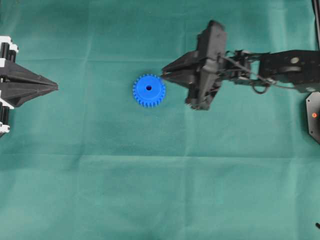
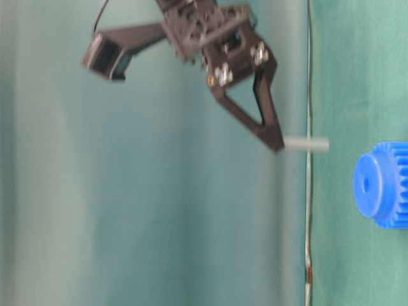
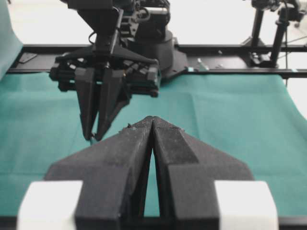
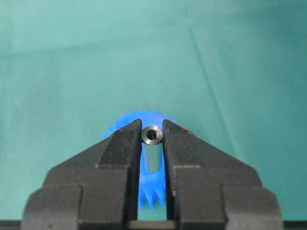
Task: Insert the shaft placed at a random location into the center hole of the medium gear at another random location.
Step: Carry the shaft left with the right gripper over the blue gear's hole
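Observation:
The blue medium gear [image 1: 149,90] lies flat on the green cloth, its dark center hole [image 1: 148,88] facing up. It also shows in the table-level view [image 2: 382,184] and under my right jaws in the right wrist view [image 4: 151,184]. My right gripper [image 1: 164,74] is shut on the silvery shaft [image 4: 152,147], holding it above the gear's right rim. In the table-level view the shaft [image 2: 306,144] sticks out of the fingertips, apart from the gear. My left gripper [image 1: 55,87] is shut and empty at the left edge; it shows in its own view [image 3: 152,120].
The green cloth [image 1: 160,190] covers the table. The right arm [image 1: 280,70] reaches in from the right edge. A black base with a red light [image 1: 314,116] sits at the far right. A black frame rail [image 3: 230,71] runs along the table's far side.

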Available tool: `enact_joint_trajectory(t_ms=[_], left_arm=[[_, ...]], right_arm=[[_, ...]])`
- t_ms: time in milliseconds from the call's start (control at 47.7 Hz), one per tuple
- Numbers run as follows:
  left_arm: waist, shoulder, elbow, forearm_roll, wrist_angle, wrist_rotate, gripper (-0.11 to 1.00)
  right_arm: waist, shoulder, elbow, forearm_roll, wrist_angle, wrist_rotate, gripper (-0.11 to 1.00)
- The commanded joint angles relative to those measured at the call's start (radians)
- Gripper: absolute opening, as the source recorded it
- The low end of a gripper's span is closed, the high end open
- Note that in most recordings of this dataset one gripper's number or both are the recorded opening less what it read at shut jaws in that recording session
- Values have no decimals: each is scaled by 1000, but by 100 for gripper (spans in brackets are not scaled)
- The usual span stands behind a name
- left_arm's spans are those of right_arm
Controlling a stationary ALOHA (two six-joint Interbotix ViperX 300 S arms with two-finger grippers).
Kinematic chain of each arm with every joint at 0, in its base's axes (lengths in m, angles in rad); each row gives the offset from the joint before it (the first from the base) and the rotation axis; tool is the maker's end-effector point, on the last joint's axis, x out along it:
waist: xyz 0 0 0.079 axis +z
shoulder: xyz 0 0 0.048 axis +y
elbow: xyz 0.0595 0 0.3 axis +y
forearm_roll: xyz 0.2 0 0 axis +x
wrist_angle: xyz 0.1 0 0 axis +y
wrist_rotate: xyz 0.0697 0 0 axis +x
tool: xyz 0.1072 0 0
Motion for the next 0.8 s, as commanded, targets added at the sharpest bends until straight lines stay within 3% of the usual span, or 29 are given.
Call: enact_joint_trajectory(t_ms=[0,273,776], left_arm=[[-2,3,-25,2,-5,-2,0],[-2,5,-25,2,-5,-5,0],[-2,3,-25,2,-5,-5,0]], right_arm=[[8,11,-60,0,2,11,13],[21,61,-117,-2,2,11,13],[21,66,-110,2,-3,11,13]])
